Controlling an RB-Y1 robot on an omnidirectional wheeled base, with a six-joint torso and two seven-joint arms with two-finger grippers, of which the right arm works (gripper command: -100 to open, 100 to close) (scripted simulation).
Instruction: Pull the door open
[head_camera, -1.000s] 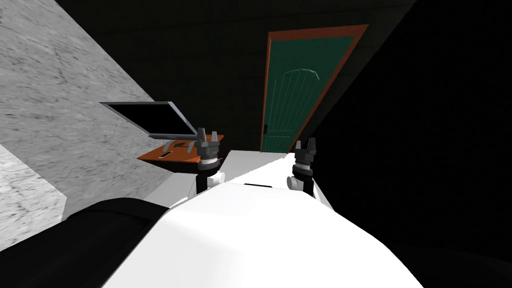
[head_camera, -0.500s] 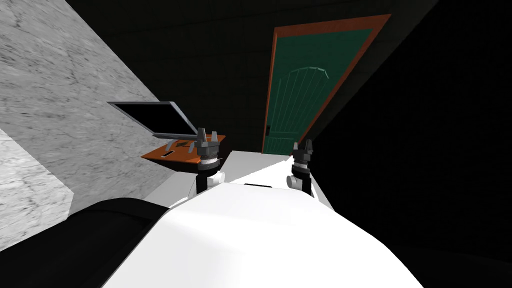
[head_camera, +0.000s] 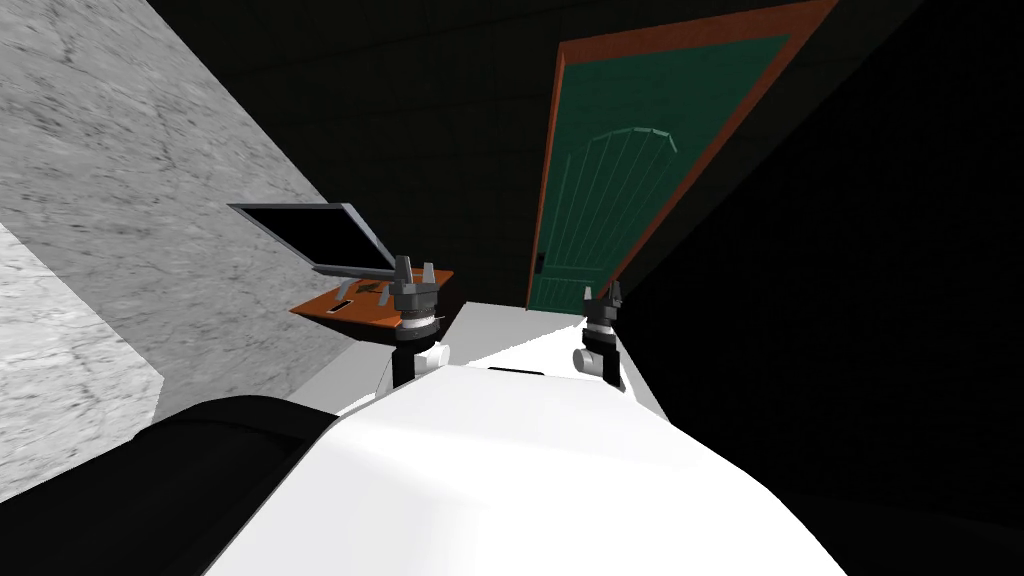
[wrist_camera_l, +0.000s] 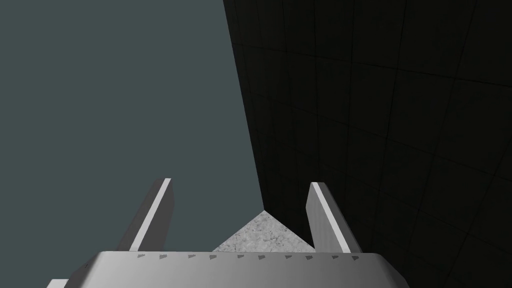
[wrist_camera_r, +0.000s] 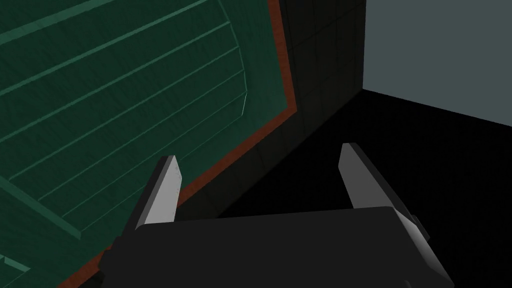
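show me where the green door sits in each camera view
head view: dark green panelled door, upper right of centre, beyond the right claw.
right wrist view: the door spreads past one finger of that open claw.
left wrist view: open left claw, aimed elsewhere.
shared landmark: reddish-brown door frame.

Thin grey fingers (wrist_camera_r: 162, 192), dark box (wrist_camera_r: 270, 245)

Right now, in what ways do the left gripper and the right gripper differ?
The left gripper is by the brown table with the dark screen; the right gripper is before the foot of the green door. The right gripper faces the door's panel and red-brown frame; the left gripper does not face the door. Both stand open and hold nothing.
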